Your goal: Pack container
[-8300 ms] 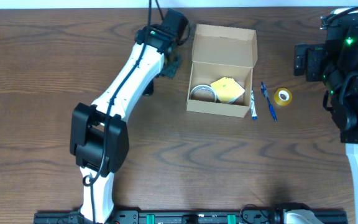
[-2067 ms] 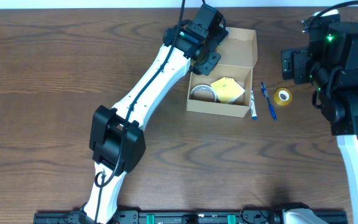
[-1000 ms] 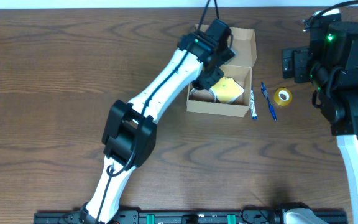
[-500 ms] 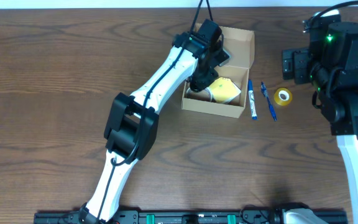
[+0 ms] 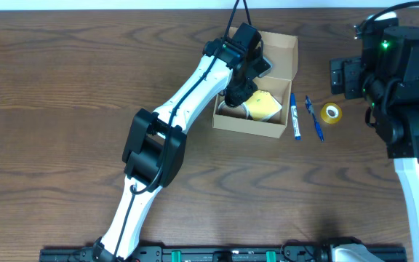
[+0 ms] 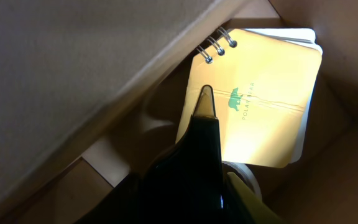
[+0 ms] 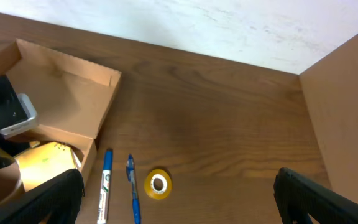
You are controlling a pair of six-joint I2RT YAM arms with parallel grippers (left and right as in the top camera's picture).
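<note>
The container point(image 5: 252, 128) is a tan cardboard box, its lid point(image 5: 273, 52) standing open at the back. Inside lie a yellow spiral notebook point(image 5: 264, 106) point(image 6: 253, 106) and a pale tape roll point(image 6: 248, 174). My left gripper point(image 5: 238, 89) reaches down into the box beside the notebook. In the left wrist view a glossy black pointed shape point(image 6: 202, 155) fills the bottom centre, and I cannot tell whether it is a finger or a held thing. My right gripper point(image 7: 179, 202) hangs open above the table right of the box, holding nothing.
A blue marker point(image 5: 294, 116) point(image 7: 105, 183), a blue pen point(image 5: 312, 118) point(image 7: 132, 186) and a small yellow tape roll point(image 5: 331, 112) point(image 7: 158, 184) lie on the table right of the box. The right arm point(image 5: 406, 80) stands at the right edge.
Over the last second my left gripper has sunk deeper into the box, and the box has slid slightly left. The right arm has not moved.
</note>
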